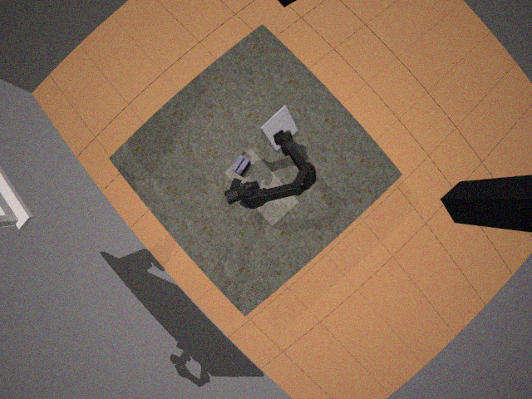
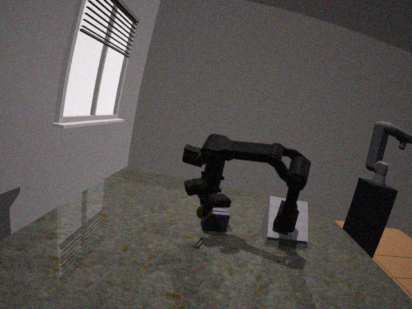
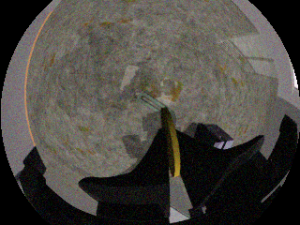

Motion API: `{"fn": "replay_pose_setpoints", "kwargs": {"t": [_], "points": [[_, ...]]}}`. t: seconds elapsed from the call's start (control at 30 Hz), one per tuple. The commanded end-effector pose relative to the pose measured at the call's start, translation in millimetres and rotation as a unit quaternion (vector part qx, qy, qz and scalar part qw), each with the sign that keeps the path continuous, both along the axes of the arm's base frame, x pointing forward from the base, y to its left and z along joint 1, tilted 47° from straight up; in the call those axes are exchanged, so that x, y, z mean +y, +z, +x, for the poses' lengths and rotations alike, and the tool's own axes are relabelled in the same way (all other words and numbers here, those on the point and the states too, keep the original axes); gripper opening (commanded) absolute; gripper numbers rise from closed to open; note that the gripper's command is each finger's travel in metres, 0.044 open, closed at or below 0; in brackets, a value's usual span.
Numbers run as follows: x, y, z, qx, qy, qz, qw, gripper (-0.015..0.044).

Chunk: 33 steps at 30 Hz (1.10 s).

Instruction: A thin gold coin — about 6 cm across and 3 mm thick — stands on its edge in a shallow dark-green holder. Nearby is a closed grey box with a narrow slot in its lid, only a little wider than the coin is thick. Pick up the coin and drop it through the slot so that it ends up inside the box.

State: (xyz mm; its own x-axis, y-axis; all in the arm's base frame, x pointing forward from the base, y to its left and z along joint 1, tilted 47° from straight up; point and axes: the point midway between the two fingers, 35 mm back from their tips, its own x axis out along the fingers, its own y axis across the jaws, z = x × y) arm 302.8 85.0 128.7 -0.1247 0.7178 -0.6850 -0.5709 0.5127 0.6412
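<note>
- The coin (image 3: 175, 146) is held edge-on in the end effector (image 3: 172, 169), whose fingers are closed almost fully on its two faces; the pick-up is judged done.
- The dark-green holder (image 2: 198, 243) is seen lying on the table (image 2: 132, 266), in front of the grey box (image 2: 216, 219) in the exterior view and apart from it, with no coin in it.
- In the exterior view the coin (image 2: 203, 212) is seen just beside the box's upper left edge, at about lid height, not yet over the lid.
- Left to do, by judgement: the coin has to be carried over the slot, lined up with it and let go. The slot itself cannot be made out clearly.
- Around the box, only the holder and the arm's white base plate (image 2: 300, 219) are seen on the table; the base plate stands well apart to the box's right.
- The table's edges lie far from the box on every side in the top view.
</note>
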Motion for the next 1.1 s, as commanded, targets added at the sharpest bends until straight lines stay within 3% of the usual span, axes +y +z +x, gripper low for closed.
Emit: {"fn": "replay_pose_setpoints", "kwargs": {"t": [0.0,0.17,1.07], "points": [[0,-1,1,0.046,-0.040,-0.009,0.998,0.0000],[1,0,1,0.088,-0.081,-0.017,0.993,0.0000],[-40,-39,0,0.086,-0.084,-0.025,0.992,0.0000]]}}
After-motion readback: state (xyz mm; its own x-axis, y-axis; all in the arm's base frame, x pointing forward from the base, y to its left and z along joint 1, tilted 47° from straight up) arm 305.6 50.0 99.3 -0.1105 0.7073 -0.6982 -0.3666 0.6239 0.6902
